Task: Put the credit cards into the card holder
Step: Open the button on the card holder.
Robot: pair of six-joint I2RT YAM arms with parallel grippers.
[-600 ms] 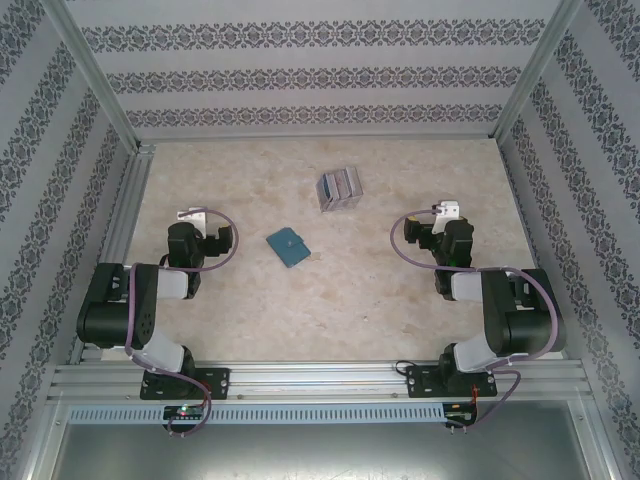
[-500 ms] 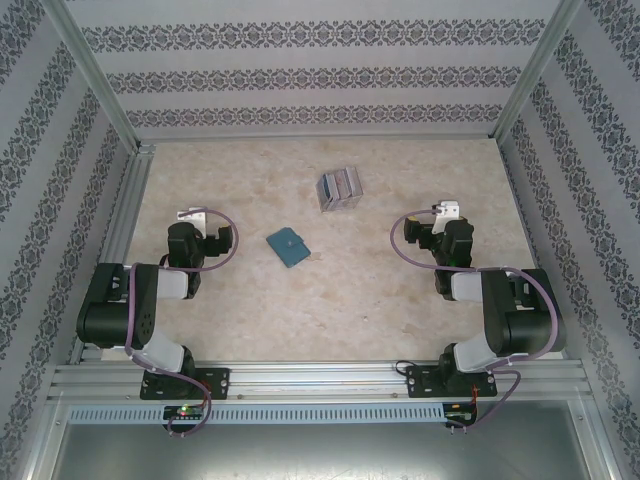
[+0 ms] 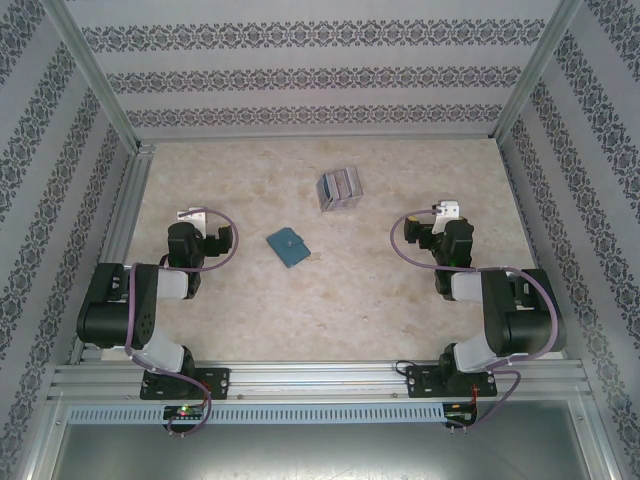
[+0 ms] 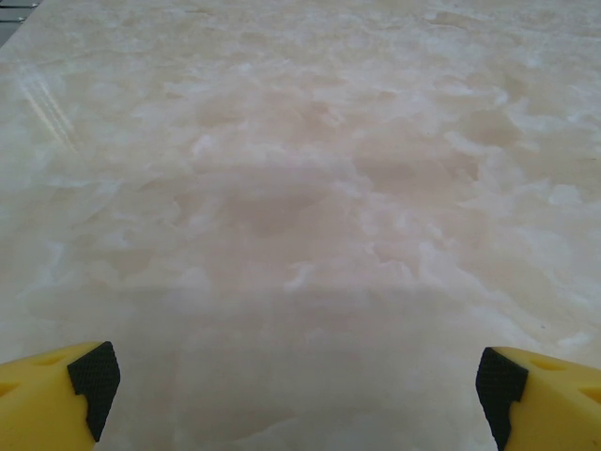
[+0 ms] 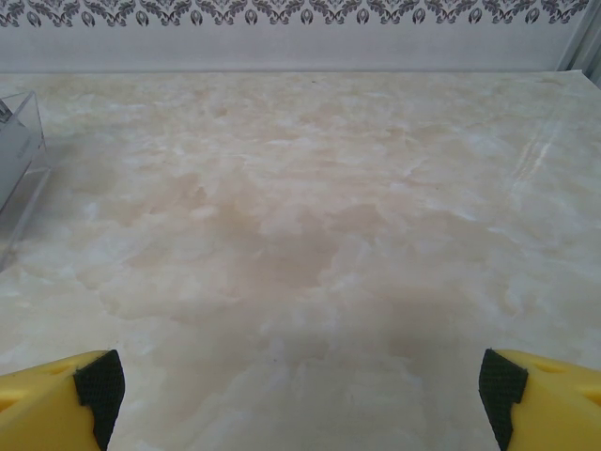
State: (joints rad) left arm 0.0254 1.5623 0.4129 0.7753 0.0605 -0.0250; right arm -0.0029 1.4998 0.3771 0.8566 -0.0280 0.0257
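The credit cards (image 3: pixel 338 188), grey and lilac, stand in a clear plastic box on the table at mid-back. The teal card holder (image 3: pixel 288 247) lies shut and flat, in front of the box and to its left. My left gripper (image 3: pixel 190 214) rests low to the left of the holder, well apart from it. My right gripper (image 3: pixel 445 210) rests to the right of the cards, also apart. In the wrist views, the left gripper (image 4: pixel 296 390) and the right gripper (image 5: pixel 296 390) are open over bare table, yellow fingertips (image 4: pixel 89 381) wide apart. A corner of the clear card box (image 5: pixel 17 141) shows at the left border of the right wrist view.
The marble-patterned table (image 3: pixel 380 290) is boxed in by patterned walls with aluminium posts (image 3: pixel 95 75) at the back corners. An aluminium rail (image 3: pixel 320 378) runs along the near edge, where both arm bases are bolted. Purple cables loop off each wrist.
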